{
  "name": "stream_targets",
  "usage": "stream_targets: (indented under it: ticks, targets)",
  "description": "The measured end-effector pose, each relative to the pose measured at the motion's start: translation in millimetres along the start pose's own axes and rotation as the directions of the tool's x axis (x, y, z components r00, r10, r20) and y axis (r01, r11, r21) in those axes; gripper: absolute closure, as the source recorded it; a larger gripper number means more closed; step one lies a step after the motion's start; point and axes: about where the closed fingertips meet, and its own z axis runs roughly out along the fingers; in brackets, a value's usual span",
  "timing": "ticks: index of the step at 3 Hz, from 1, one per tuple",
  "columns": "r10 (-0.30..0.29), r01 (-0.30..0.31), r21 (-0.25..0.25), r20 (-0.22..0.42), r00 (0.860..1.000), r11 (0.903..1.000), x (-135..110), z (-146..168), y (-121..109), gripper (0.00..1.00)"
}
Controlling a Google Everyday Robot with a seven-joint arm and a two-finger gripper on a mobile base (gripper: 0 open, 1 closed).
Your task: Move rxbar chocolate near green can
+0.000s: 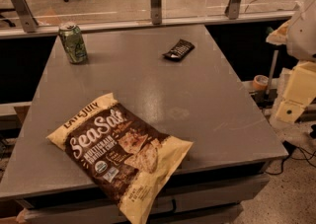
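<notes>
- The gripper [295, 97] is held off the right edge of the worktop [148, 70]; how far open it is cannot be told.
- The rxbar chocolate [178, 49] is seen lying well apart from it, ungrasped.
- The green can [73, 43] is found farther off still, well apart from the bar; the whole move is yet to be done.

The gripper [295, 97] hangs beyond the right edge of the table [207, 119]. Left of it and farther back, the rxbar chocolate [178, 49] lies on the tabletop. Well left again, at the far corner, stands the green can [73, 43]. The chip bag [121, 151] lies nearer and left, overhanging the front edge.
</notes>
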Motion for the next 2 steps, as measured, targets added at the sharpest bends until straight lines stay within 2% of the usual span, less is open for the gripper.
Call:
stream_targets:
  ticks: [2]
  targets:
    - [-0.019,0.019,0.012,0.024,1.000,0.9998,-3.4,1.5,-8.3,0.00]
